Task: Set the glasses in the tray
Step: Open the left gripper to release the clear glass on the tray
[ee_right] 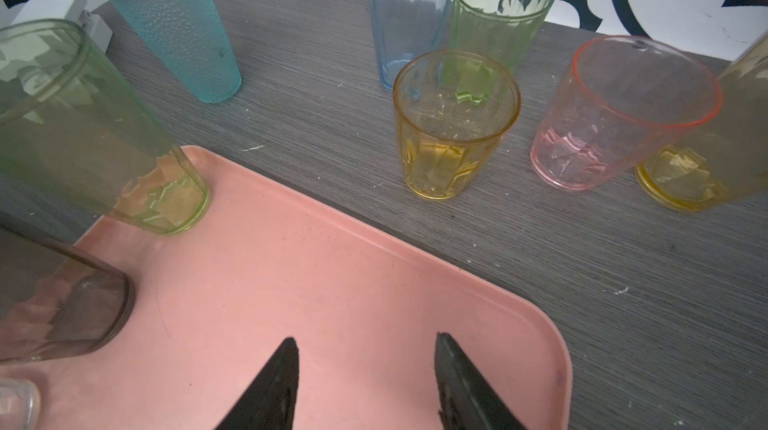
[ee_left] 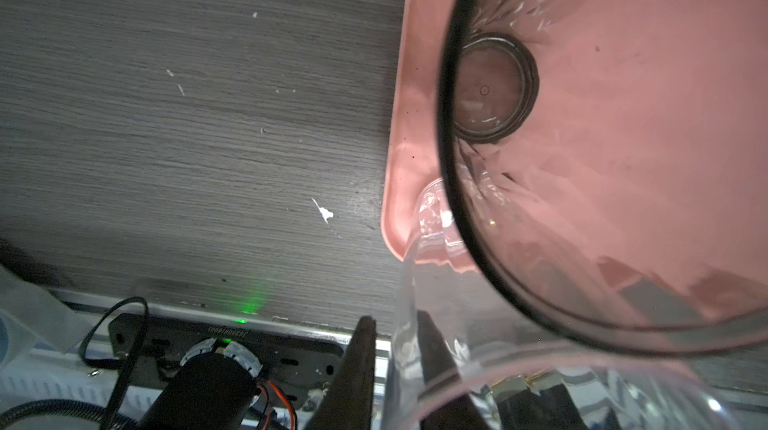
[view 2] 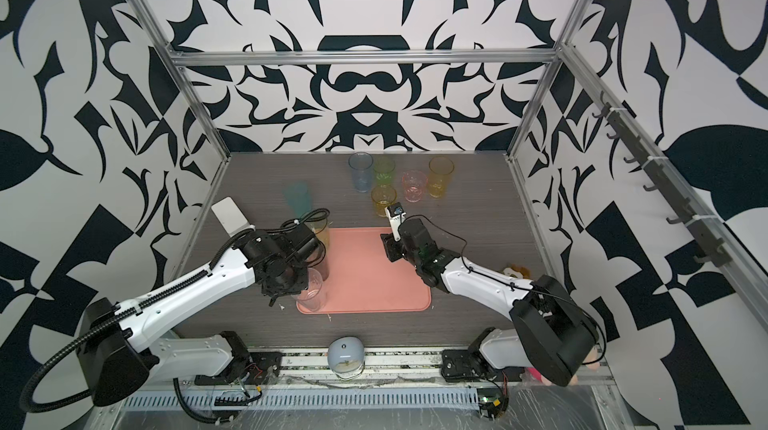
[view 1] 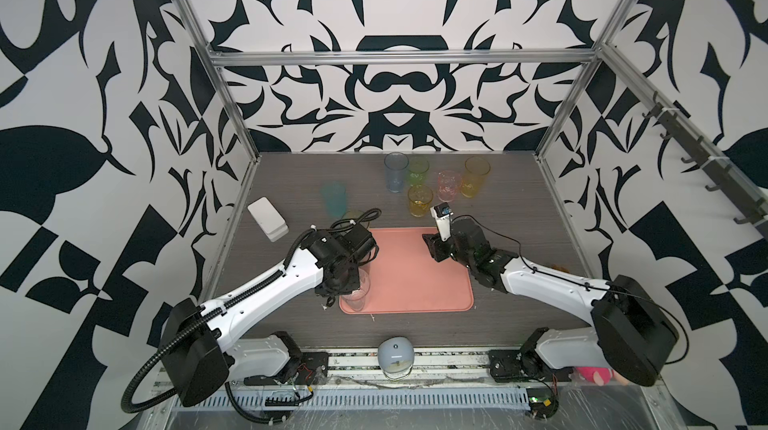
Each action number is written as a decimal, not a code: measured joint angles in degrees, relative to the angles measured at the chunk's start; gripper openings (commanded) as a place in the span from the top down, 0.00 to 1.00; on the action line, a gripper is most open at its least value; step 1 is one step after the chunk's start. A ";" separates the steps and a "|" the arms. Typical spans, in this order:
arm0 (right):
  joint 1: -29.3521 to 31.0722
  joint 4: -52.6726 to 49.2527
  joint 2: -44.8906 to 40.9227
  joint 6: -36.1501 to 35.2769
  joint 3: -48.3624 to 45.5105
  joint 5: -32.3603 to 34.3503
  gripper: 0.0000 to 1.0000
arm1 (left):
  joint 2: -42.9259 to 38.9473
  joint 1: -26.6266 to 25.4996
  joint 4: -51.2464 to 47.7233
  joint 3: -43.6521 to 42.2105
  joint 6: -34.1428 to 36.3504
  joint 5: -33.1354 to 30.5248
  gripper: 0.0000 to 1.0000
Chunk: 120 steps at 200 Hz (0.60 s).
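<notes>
On the grey tabletop (view 1: 519, 199), the clear tumbler (view 1: 356, 299), set in the salmon tray (view 1: 415, 274), is straddled at its wall by the slightly parted left gripper (ee_left: 395, 324). The smoky tumbler (ee_left: 623, 199) just beside it could be toppled on withdrawal. The right gripper (ee_right: 365, 338) is spread, empty.

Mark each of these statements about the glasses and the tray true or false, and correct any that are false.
1. The pink glass stands on the tray. False: it stands on the table, beside the tray.
2. The right gripper is open and holds nothing. True.
3. The teal glass lies on its side. False: it stands upright.
4. A tall green glass stands at a corner of the tray. True.
</notes>
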 measured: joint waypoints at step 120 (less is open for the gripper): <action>0.02 -0.07 -0.07 -0.42 0.00 0.63 0.44 | -1.03 0.00 -2.93 7.72 1.84 -2.12 0.59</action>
